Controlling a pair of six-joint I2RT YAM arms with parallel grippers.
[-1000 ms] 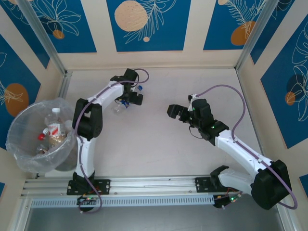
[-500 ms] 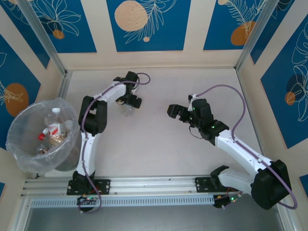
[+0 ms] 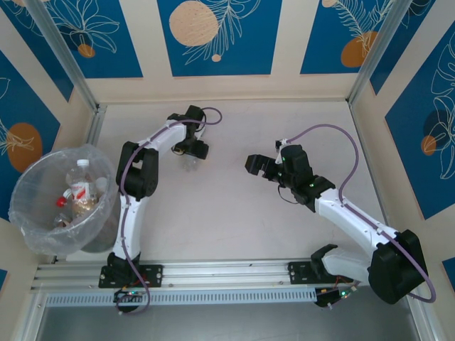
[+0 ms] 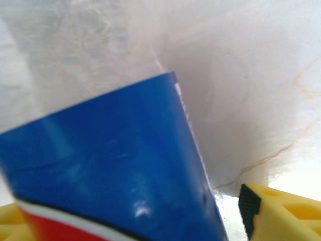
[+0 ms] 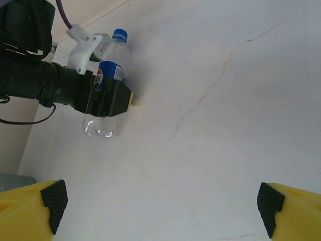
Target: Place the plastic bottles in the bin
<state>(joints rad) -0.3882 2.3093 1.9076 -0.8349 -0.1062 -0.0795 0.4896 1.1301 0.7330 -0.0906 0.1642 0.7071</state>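
A clear plastic bottle [image 3: 189, 164] with a blue label [image 4: 110, 160] and blue cap [image 5: 119, 35] lies on the table at the back left. My left gripper [image 3: 192, 150] is down over its middle, jaws straddling the label. The right pad [image 4: 248, 201] sits a sliver off the label's edge; the left pad is hidden, so contact is unclear. In the right wrist view the left gripper [image 5: 111, 100] crosses the bottle [image 5: 100, 128]. My right gripper [image 3: 259, 165] hovers open mid-table, pads [image 5: 55, 196] wide apart, nothing between them. The bin [image 3: 28, 177] stands at the left with several bottles [image 3: 79, 186] inside.
The bin's plastic bag overhangs the table's left edge beside the left arm's base [image 3: 128, 273]. Patterned walls close the back and sides. Bare marbled tabletop [image 5: 210, 125] lies between the two grippers.
My left gripper came down over the blue-label bottle and its jaws narrowed around it. The right arm shifted slightly left and stays open.
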